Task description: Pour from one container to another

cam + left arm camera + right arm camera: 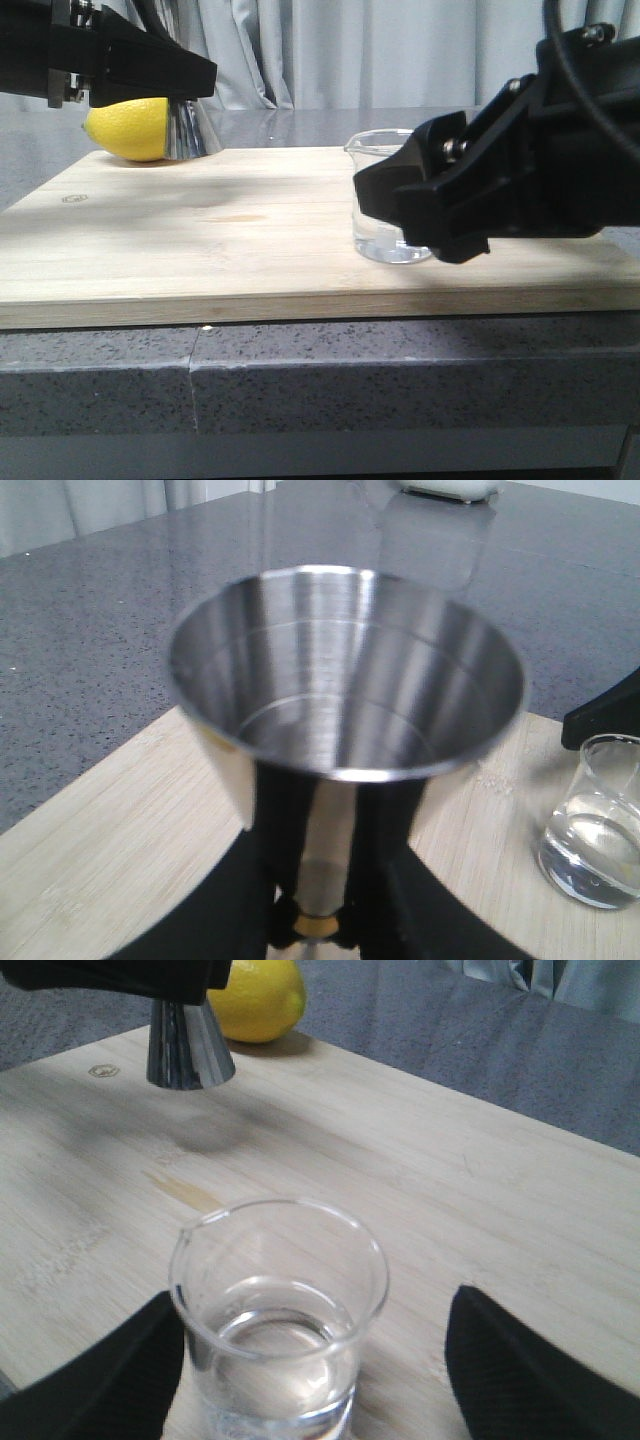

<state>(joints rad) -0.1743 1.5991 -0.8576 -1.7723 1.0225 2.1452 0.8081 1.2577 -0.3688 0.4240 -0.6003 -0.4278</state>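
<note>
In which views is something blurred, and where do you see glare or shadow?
Front view: both arms are dark and soft-edged. Left wrist view: the jigger is near, slightly blurred, streaked with reflections. Right wrist view: the beaker is fairly sharp; a soft shadow lies on the board.

1. A jigger (345,690) of polished, mirror-bright steel is seen.
2. A beaker (280,1310) of smooth clear glass is shown.
3. A board (230,230) of pale, matt, grained wood is seen.
4. A lemon (128,128) with dimpled, softly glossy skin is shown.
5. A counter (300,380) of speckled grey stone is seen.
</note>
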